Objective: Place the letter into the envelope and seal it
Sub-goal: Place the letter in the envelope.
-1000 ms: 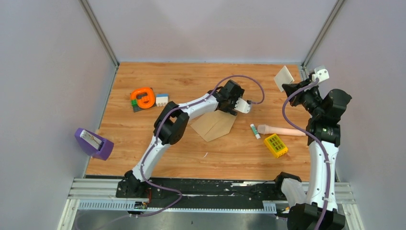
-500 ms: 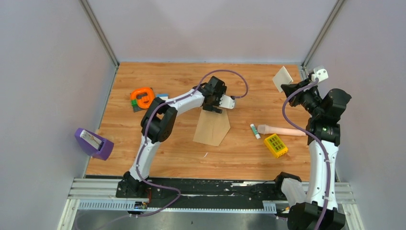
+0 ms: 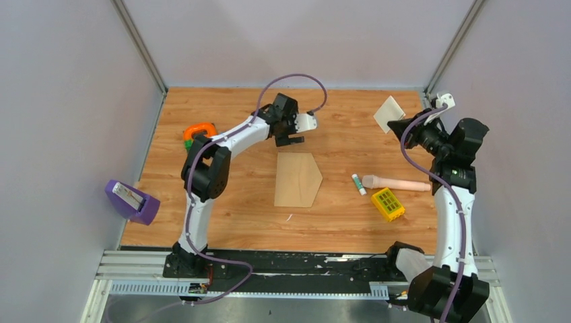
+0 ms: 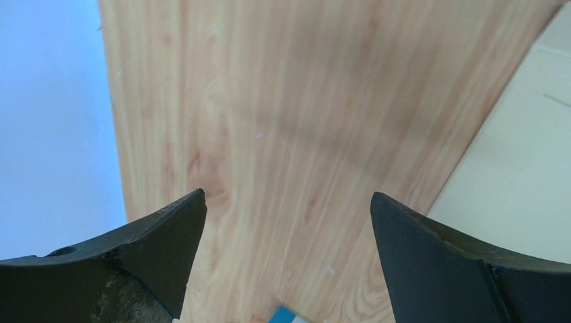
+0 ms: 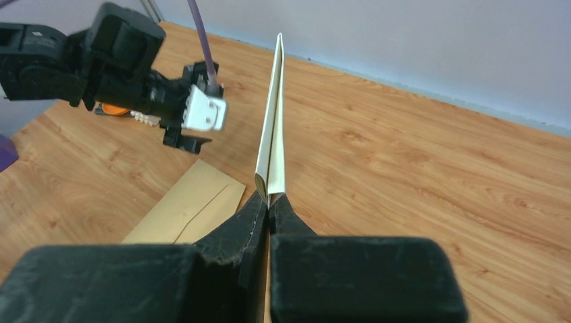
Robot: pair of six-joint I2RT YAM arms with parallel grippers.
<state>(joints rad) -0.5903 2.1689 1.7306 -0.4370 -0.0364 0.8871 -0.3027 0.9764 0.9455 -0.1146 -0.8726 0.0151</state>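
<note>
The tan envelope lies flat mid-table with its pointed flap toward the right; it also shows in the right wrist view. My left gripper hovers just behind it, open and holding nothing. In the left wrist view, a pale part of the envelope sits to the right of its fingers. At the back right, my right gripper is shut on the lower edge of the cream letter. The letter is folded and held upright above the table, clamped between the right gripper's jaws.
An orange tape measure lies at the back left. A purple box stands at the left edge. Right of the envelope are a glue stick, a pink handled tool and a yellow block. Grey walls enclose the table.
My left arm swung back and to the left, off the envelope, which turned and now lies flat with the flap pointing right. The right gripper shifted slightly left with the letter.
</note>
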